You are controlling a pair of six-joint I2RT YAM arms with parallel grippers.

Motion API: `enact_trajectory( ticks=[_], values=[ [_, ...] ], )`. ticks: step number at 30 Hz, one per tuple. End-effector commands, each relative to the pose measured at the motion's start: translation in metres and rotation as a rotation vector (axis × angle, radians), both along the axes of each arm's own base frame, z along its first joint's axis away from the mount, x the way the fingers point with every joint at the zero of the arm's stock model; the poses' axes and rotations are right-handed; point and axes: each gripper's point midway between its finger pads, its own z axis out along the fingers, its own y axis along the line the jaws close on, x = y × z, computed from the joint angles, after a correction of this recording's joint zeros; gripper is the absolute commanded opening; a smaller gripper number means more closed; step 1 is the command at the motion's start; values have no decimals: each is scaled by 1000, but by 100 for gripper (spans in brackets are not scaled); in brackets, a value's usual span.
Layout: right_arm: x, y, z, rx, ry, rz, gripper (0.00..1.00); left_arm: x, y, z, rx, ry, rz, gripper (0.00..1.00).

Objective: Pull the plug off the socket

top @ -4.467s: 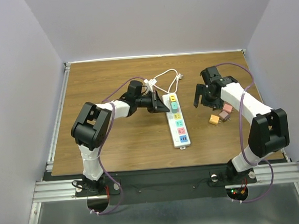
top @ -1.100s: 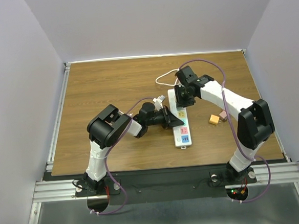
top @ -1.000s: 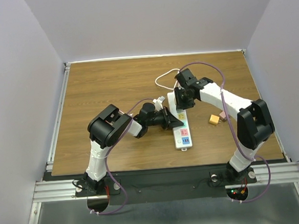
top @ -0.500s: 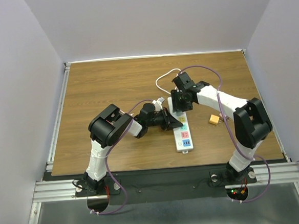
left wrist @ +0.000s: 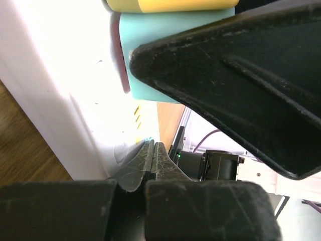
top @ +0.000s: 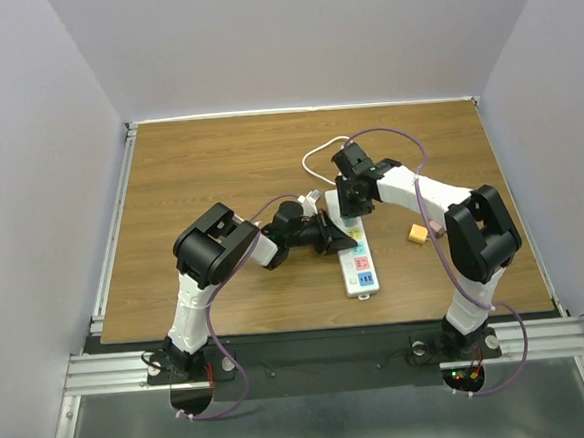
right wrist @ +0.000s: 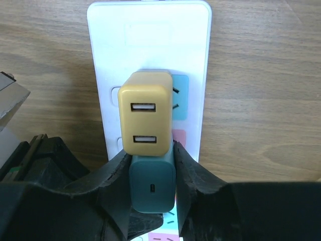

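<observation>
The counter (top: 218, 164) is brown with a wood grain and a dull, matt face, and a ribbed rail (top: 112, 370) of bare silvery metal runs along its near edge. The power strip (right wrist: 150, 35) is smooth white plastic with a slight shine, while the yellow plug (right wrist: 145, 113) and the teal plug (right wrist: 153, 188) on it are smooth, matt plastic. The fingers (right wrist: 200, 188) of the right tool (right wrist: 153, 170) and those (left wrist: 165, 168) of the left tool (left wrist: 154, 150) are matt black plastic, finely scratched and scuffed grey.
</observation>
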Motion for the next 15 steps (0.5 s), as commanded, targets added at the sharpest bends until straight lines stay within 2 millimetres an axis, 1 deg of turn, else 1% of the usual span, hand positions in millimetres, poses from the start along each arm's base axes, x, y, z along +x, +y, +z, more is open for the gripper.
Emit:
enact_trajectory(
  ticks=[1,4,6,9,11,12,13,15],
  values=[
    [10,7,57,57,-118,-11,1,-7,31,-76,225,121,56,0],
    [10,8,88,74,-153,-1,0,-8,33,-80,229,134,56,0],
    [14,9,101,81,-166,2,0,-6,32,-81,224,139,56,0],
    [14,11,106,87,-163,3,0,-5,30,-80,218,139,57,0],
    [11,13,115,99,-149,10,0,-4,31,-79,217,138,58,0],
    [9,11,123,101,-160,10,0,-4,31,-79,215,138,60,0],
    [9,3,129,71,-181,-12,0,-4,32,-78,216,134,61,0],
    [9,-15,133,19,-219,-62,0,-4,33,-78,216,135,64,0]
  ],
)
